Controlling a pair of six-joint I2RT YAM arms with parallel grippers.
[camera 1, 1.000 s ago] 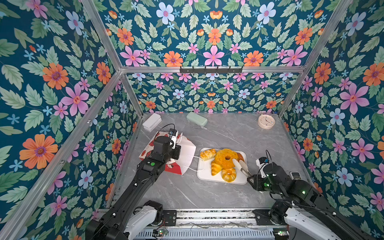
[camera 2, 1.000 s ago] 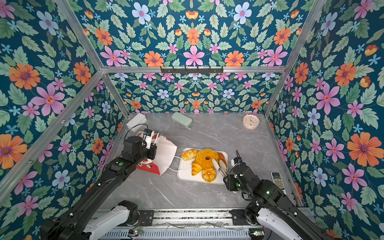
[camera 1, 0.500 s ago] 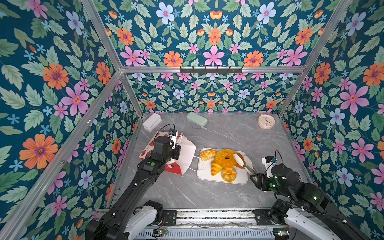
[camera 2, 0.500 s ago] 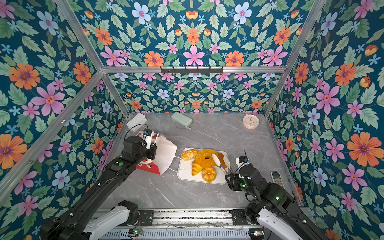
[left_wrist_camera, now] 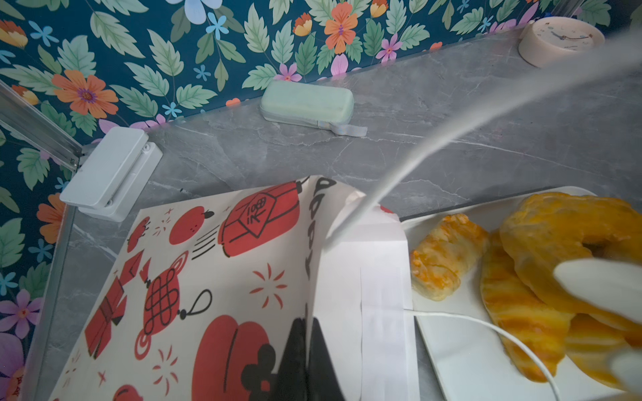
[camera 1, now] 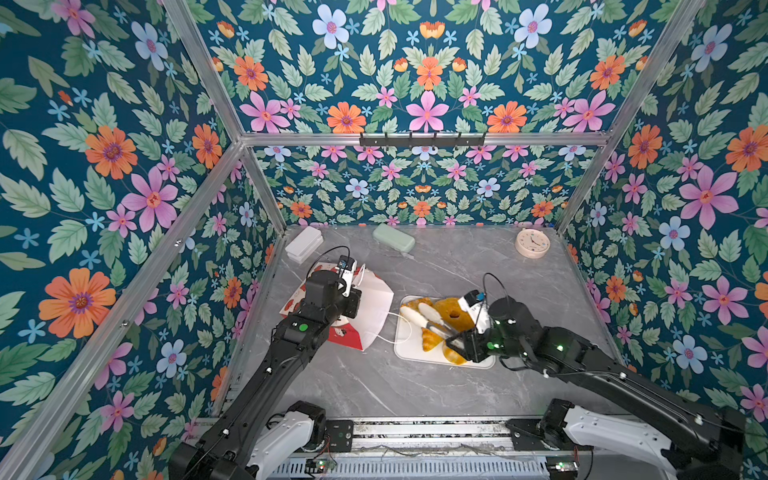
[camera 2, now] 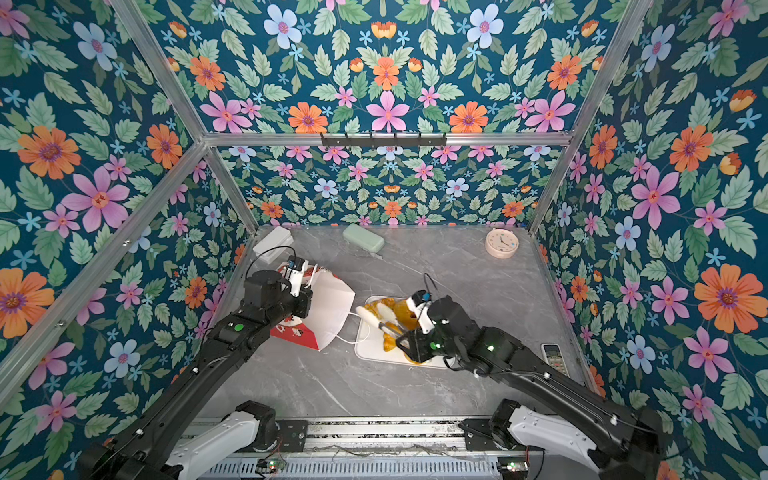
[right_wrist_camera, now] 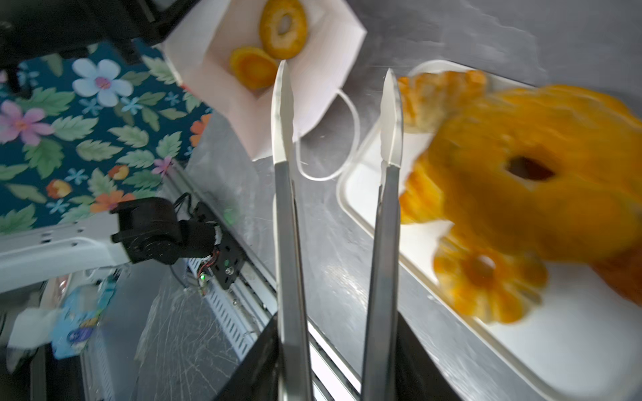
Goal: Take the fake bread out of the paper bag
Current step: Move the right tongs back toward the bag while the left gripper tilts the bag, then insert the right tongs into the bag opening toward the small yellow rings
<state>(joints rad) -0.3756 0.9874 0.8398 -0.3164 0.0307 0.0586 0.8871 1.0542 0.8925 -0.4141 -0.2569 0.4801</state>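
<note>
Inside 1 bag point(right_wrist_camera: 330, 52) lie 2 breads point(right_wrist_camera: 283, 27), just beyond the spread tongs point(right_wrist_camera: 288, 208) clamped in the right gripper point(camera 1: 463, 345). At least 4 more sit on 1 tray point(right_wrist_camera: 573, 347). Left gripper point(left_wrist_camera: 305, 326) pinches the bag's rim.

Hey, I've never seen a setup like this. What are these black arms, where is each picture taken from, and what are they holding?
Two robot arms work over a grey table inside flowered walls. Two pictures look down from above, nearly alike; two come from cameras on the arms' wrists. The left pincer is shut on the rim of the paper bag, which lies on its side. The right pincer grips tongs, tips apart and empty. Fake bread lies on a white tray; two more pieces are inside the bag. A clock, a green case and a white box sit at the back.
</note>
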